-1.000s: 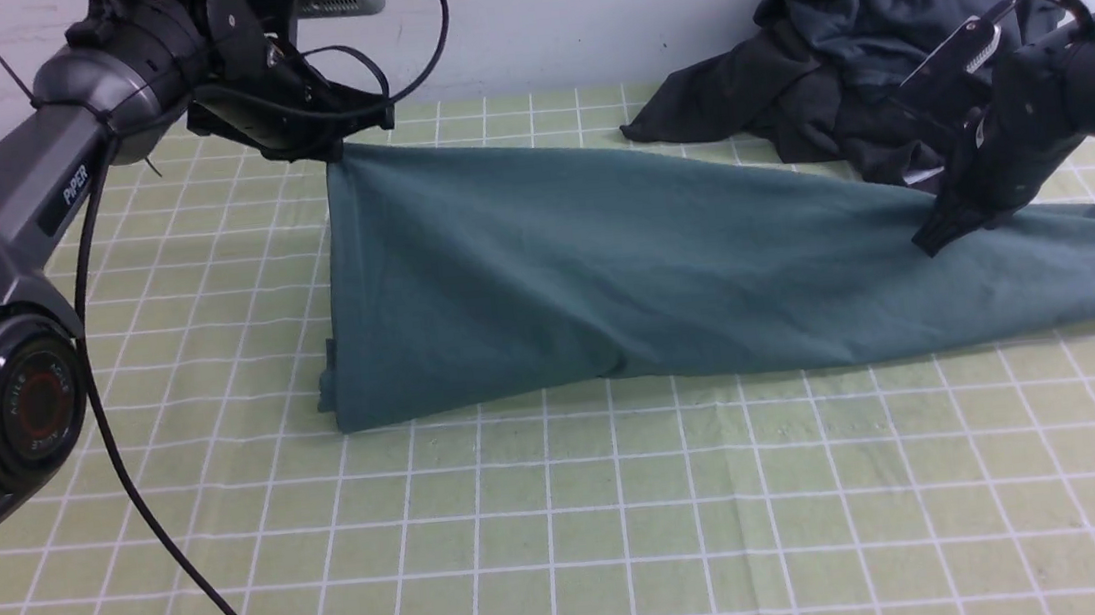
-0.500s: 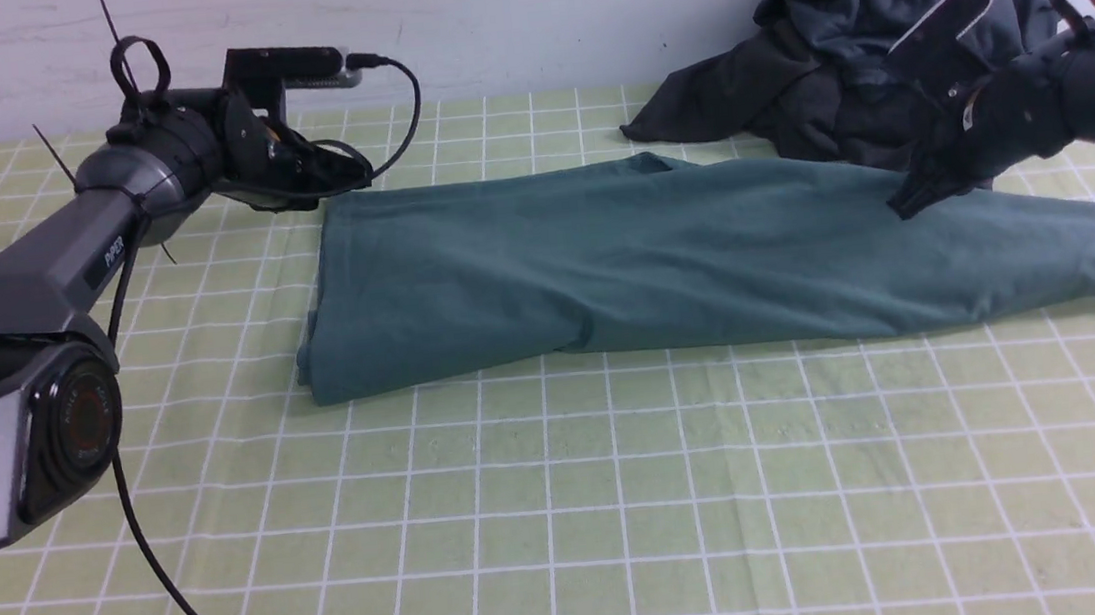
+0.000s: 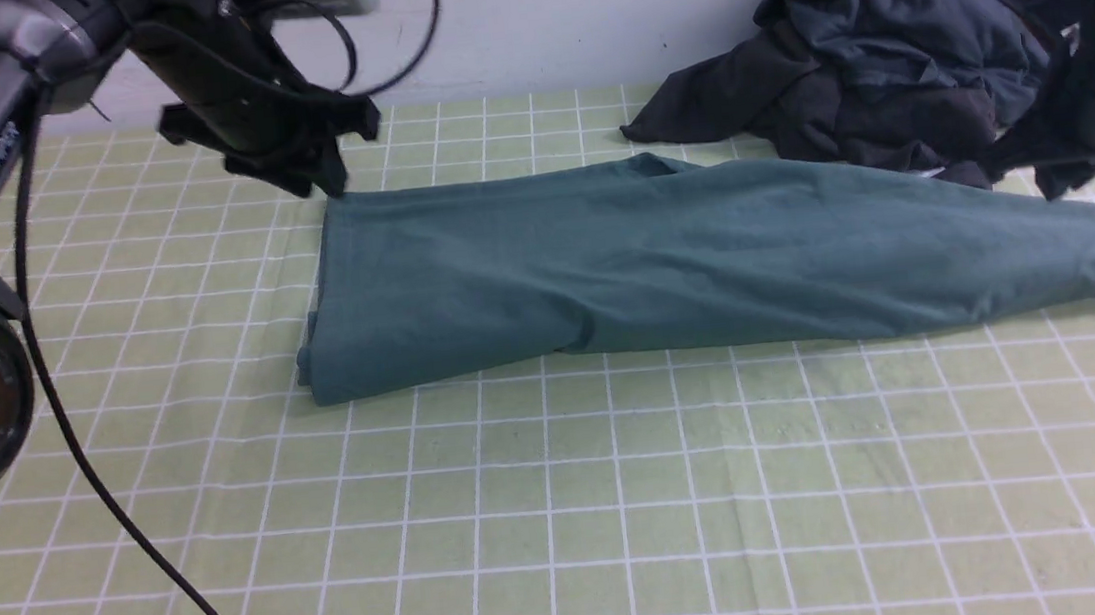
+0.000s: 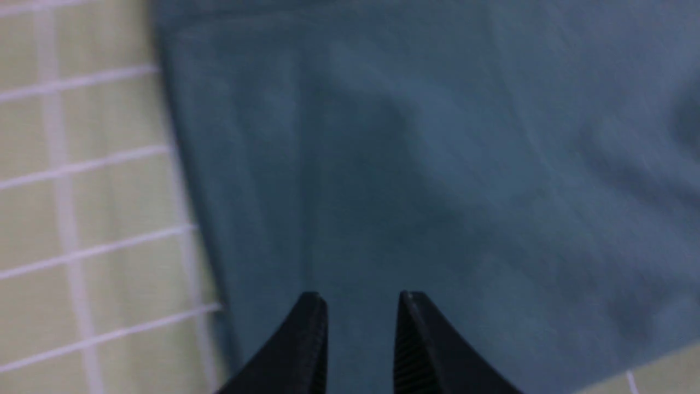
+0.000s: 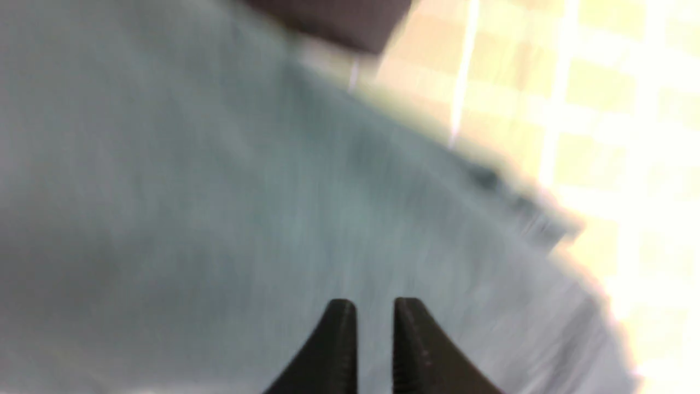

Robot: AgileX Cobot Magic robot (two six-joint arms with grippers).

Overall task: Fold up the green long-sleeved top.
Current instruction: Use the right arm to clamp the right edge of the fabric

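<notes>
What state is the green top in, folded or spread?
Folded lengthwise: the green top lies flat on the checked cloth as one long band, layered edges showing at its left end.

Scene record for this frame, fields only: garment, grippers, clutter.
garment: green top, flat on the checked tablecloth, folded into a long band
left gripper: open, empty, above the top's left end
right gripper: slightly open, empty, over the top's right part
clutter: dark clothes pile behind, at the top's far edge
</notes>
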